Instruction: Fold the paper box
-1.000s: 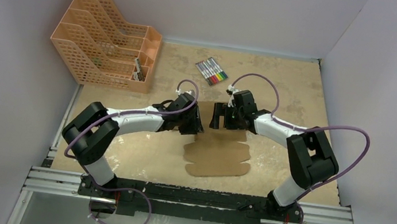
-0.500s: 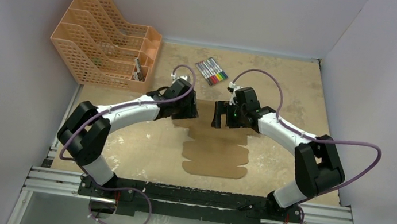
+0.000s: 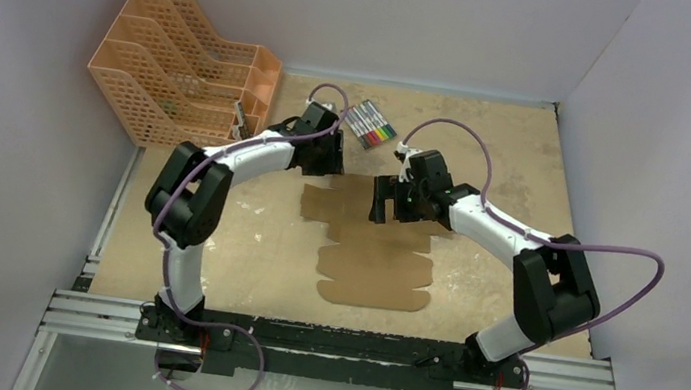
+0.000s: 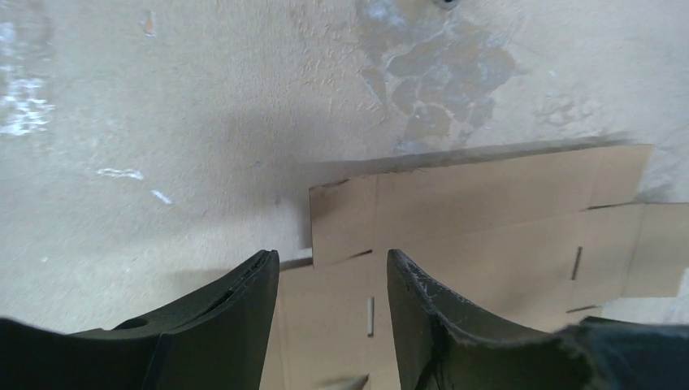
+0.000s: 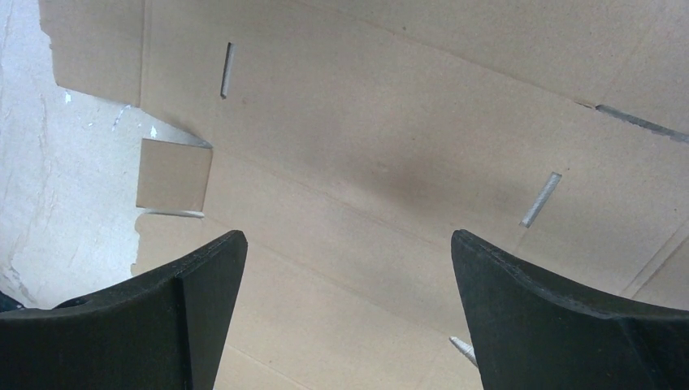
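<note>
The paper box (image 3: pixel 370 249) is a flat brown die-cut cardboard sheet with flaps and rounded tabs, lying in the middle of the table. My left gripper (image 3: pixel 324 157) is open and empty, just beyond the sheet's far left corner; in its wrist view the sheet (image 4: pixel 487 211) lies below the open jaws (image 4: pixel 333 268). My right gripper (image 3: pixel 383 200) is open and empty, hovering over the sheet's far part; its wrist view is filled by the cardboard (image 5: pixel 390 138) between wide-open jaws (image 5: pixel 349 244).
An orange mesh file rack (image 3: pixel 182 68) stands at the back left. A row of coloured markers (image 3: pixel 369 123) lies at the back, just beyond the left gripper. Grey walls close the back and both sides.
The left arm has swung away from the sheet toward the back, to near the markers, uncovering the sheet's left flap, now flat. The right gripper has barely moved.
</note>
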You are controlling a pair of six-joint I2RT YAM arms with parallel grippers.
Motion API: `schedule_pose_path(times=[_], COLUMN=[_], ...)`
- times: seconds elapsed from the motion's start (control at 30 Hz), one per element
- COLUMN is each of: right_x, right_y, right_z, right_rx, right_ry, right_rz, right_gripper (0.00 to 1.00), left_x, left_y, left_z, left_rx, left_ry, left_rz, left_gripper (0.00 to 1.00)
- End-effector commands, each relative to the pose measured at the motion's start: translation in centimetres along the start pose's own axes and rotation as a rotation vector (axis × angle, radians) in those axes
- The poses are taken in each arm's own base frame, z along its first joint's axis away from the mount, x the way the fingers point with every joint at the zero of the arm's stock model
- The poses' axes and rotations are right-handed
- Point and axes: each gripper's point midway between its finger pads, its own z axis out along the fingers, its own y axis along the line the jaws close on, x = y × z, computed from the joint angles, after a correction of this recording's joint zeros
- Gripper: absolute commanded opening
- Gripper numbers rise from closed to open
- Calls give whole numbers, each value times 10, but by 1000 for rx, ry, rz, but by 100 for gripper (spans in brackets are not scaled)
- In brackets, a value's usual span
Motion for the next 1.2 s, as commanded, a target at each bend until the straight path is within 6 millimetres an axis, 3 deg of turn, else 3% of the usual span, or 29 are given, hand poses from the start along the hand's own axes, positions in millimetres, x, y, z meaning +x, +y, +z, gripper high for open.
schedule_pose_path(times=[0.0,0.3,0.47,0.87,1.17], right_x=[-14,1,10,14,9], right_y=[0,-1,0,3,9], right_z=[3,18,26,36,39], right_rx=[9,-6,-20,-23,-43], right_ry=[-37,-22,-10,11,6], right_rz=[-34,3,26,29,33], right_gripper=[99,97,97,97,97], left_x=[-6,15,16,-2,10], left_y=[-7,-15,-26,-44,-45], left_z=[14,32,26,3,14], left_rx=[38,105,161,229,236], left_ry=[33,127,130,74,95], left_rz=[9,-44,-85,-98,-85], left_gripper=[51,47,42,33,29])
